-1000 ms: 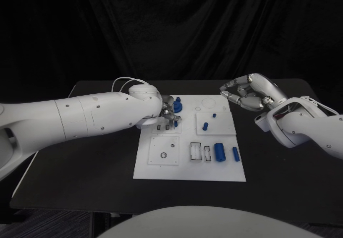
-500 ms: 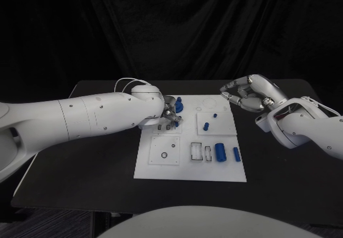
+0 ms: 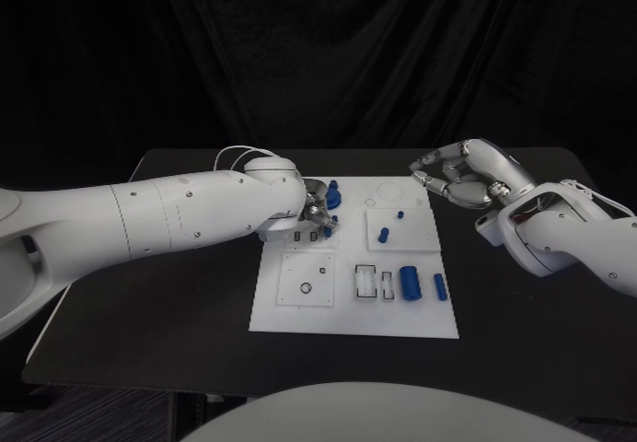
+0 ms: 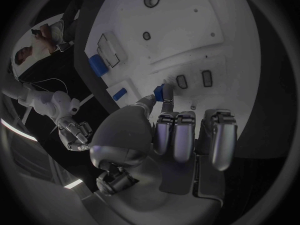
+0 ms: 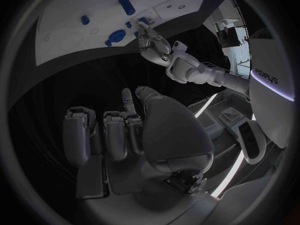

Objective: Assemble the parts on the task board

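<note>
The white task board [image 3: 348, 308] lies mid-table. My left hand [image 3: 316, 208] hovers over its far left part and pinches a small blue part [image 4: 164, 91] between thumb and fingertip, just above the board [image 4: 187, 25] near two small slots. A larger blue part [image 3: 332, 192] stands just beyond that hand. Two blue pegs [image 3: 381, 234] [image 3: 399, 215] stand in the far right panel. A thick blue cylinder [image 3: 409, 281] and a slim one [image 3: 438, 286] lie at the near right. My right hand [image 3: 459, 175] hangs above the board's far right corner, fingers curled in, holding nothing.
Rectangular recesses [image 3: 364, 281] and a panel with a round hole [image 3: 306, 279] sit on the board's near half. Black table [image 3: 159, 313] stretches to both sides of the board. My left arm [image 3: 146, 221] reaches across the table's left side.
</note>
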### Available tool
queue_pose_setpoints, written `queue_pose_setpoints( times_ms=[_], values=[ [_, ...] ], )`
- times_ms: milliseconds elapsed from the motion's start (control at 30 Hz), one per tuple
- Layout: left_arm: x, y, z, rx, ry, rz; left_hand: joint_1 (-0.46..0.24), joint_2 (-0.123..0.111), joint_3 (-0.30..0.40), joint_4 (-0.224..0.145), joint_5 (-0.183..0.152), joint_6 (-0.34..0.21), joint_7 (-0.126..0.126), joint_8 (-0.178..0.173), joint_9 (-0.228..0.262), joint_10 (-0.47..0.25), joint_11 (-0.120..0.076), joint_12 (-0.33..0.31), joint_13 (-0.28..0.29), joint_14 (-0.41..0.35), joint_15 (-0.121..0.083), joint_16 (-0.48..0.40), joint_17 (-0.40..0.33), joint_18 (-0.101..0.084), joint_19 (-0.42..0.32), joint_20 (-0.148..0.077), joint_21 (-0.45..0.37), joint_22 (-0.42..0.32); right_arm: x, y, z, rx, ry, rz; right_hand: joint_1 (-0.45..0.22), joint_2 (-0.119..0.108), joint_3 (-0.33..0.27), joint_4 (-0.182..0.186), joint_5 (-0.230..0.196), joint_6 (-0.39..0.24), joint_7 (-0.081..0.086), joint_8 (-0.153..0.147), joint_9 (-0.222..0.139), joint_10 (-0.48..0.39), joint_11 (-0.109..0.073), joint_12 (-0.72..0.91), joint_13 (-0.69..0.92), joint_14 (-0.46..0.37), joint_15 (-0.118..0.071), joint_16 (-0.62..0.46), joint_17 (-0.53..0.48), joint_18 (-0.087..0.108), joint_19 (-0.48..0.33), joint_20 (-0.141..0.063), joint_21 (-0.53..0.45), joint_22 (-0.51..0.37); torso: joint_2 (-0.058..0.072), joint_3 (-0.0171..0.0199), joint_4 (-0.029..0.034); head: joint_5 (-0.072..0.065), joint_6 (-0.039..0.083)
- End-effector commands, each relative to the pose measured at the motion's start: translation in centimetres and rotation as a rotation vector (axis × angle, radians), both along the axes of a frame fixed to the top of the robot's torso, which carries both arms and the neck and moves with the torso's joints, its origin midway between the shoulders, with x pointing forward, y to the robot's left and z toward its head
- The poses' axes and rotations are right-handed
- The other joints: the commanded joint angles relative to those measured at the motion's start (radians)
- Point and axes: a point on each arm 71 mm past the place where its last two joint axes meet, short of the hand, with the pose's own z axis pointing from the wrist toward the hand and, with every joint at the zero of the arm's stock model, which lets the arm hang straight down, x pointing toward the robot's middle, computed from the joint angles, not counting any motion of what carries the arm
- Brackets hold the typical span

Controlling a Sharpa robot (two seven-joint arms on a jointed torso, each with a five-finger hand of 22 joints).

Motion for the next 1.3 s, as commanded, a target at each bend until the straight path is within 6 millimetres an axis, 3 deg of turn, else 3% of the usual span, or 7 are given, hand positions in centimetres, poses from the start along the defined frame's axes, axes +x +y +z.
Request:
queue_pose_setpoints(
  times_ms=[33, 533, 900, 1067, 1300],
  values=[
    [-0.2, 0.0, -0.4, -0.014, 0.043, 0.007, 0.01, -0.011, 0.024, -0.015, 0.021, 0.008, -0.003, -0.008, 0.005, 0.104, -0.005, 0.004, 0.263, 0.104, -0.006, 0.003, 0.263, 0.008, 0.024, -0.008, -0.006, 0.146, 0.0, -0.1, -0.2, -0.007, 0.006, -0.005, 0.011, -0.002, 0.007, -0.003, 0.007, 0.006, 0.004, -0.007, -0.002, 0.102, -0.002, 0.003, 0.263, 0.089, -0.004, 0.003, 0.19, 0.006, 0.051, -0.001, 0.004, 0.205, 0.0, -0.0002, -0.0002, 0.001, 0.0],
    [-0.4, 1.1, -0.4, -0.018, 0.031, 0.045, -0.015, -0.04, 0.136, -0.07, 0.045, 0.019, -0.005, -0.02, 0.032, 0.104, -0.007, 0.004, 0.263, 0.104, -0.008, 0.003, 0.263, 0.008, 0.026, -0.011, -0.007, 0.149, 0.0, -0.3, -0.2, -0.01, 0.012, -0.014, 0.013, -0.002, 0.012, -0.007, 0.018, 0.007, 0.004, -0.008, -0.002, 0.102, -0.002, 0.003, 0.263, 0.089, -0.004, 0.003, 0.189, 0.006, 0.051, -0.001, 0.003, 0.205, -0.001, -0.0001, -0.0001, 0.003, 0.0],
    [-0.5, 3.1, -0.3, -0.024, 0.016, 0.09, -0.035, -0.047, 0.166, -0.076, 0.051, 0.021, -0.004, -0.024, 0.039, 0.104, -0.007, 0.004, 0.263, 0.104, -0.008, 0.003, 0.263, 0.008, 0.026, -0.011, -0.008, 0.149, -0.1, -0.5, -0.5, -0.012, 0.021, -0.02, 0.012, -0.002, 0.013, -0.007, 0.019, 0.007, 0.004, -0.008, -0.002, 0.102, -0.002, 0.003, 0.263, 0.089, -0.004, 0.002, 0.187, 0.007, 0.05, -0.001, 0.001, 0.204, -0.001, -0.0008, 0.0003, 0.01, 0.0],
    [-0.5, 3.5, -0.3, -0.033, 0.006, 0.1, -0.042, -0.048, 0.174, -0.076, 0.051, 0.022, -0.004, -0.026, 0.041, 0.104, -0.006, 0.004, 0.263, 0.104, -0.008, 0.003, 0.263, 0.008, 0.026, -0.011, -0.008, 0.149, -0.1, -0.5, -0.6, -0.013, 0.026, -0.019, 0.012, -0.002, 0.013, -0.007, 0.019, 0.007, 0.004, -0.008, -0.002, 0.102, -0.002, 0.003, 0.263, 0.089, -0.004, 0.002, 0.187, 0.007, 0.05, -0.001, 0.001, 0.204, -0.002, -0.0018, 0.0053, 0.008, 0.0],
    [-0.4, 3.4, 0.0, -0.085, -0.033, 0.096, -0.051, -0.053, 0.198, -0.085, 0.065, 0.024, -0.004, -0.029, 0.047, 0.104, -0.007, 0.004, 0.263, 0.104, -0.008, 0.003, 0.263, 0.008, 0.028, -0.011, -0.008, 0.151, -0.2, -0.7, -0.7, -0.015, 0.034, -0.024, 0.012, -0.002, 0.013, -0.007, 0.019, 0.007, 0.004, -0.008, -0.002, 0.102, -0.002, 0.003, 0.263, 0.089, -0.004, 0.002, 0.187, 0.007, 0.05, -0.001, 0.001, 0.204, 0.0, -0.0023, 0.0049, 0.009, 0.0]
  ],
)
